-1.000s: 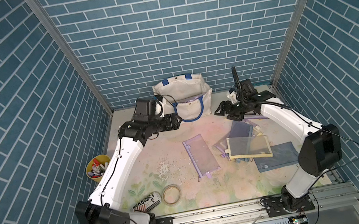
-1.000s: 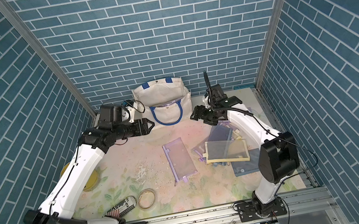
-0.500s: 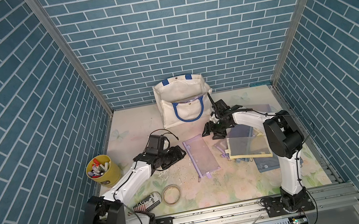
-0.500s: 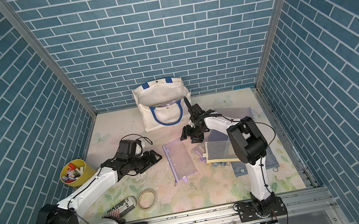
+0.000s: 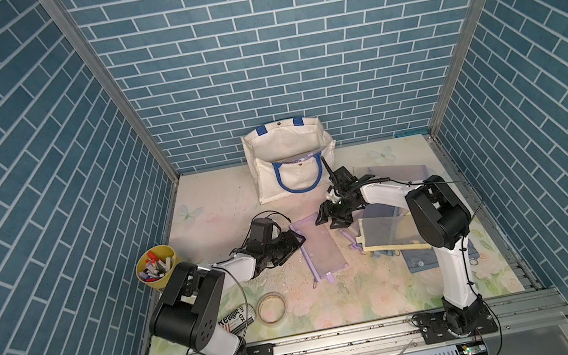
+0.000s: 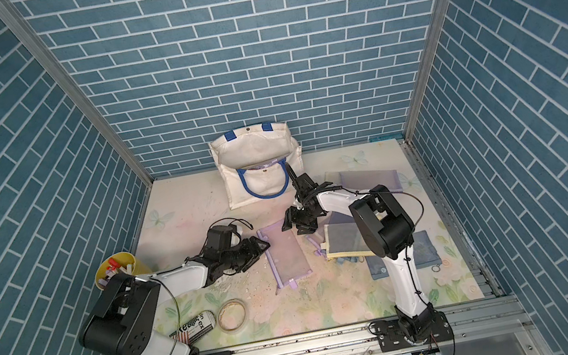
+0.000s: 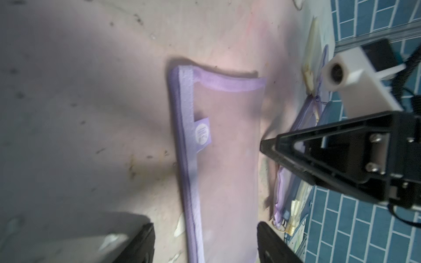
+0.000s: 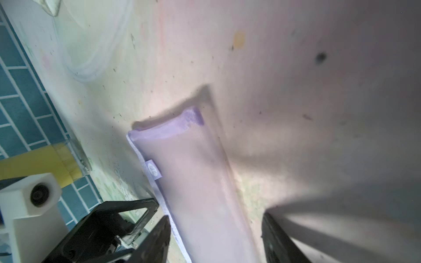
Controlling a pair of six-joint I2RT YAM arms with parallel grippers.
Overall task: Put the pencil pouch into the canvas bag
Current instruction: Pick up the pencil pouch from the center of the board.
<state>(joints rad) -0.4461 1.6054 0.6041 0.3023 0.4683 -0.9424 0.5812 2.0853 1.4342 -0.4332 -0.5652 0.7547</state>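
We're low over the purple mesh pencil pouch, flat on the speckled counter, its small logo tag beside the thick purple side band. Our left gripper has its 2 black fingers spread apart, 1 on each side of the pouch. The right gripper points in, 1 tip at the pouch's plain long edge. Other pouches lie just beyond.

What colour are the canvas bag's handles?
Blue loop handles on the off-white canvas bag; clearest in a top view.

Lilac pencil pouch flat — canvas bag (off-white, blue handles) upright, open, behind.
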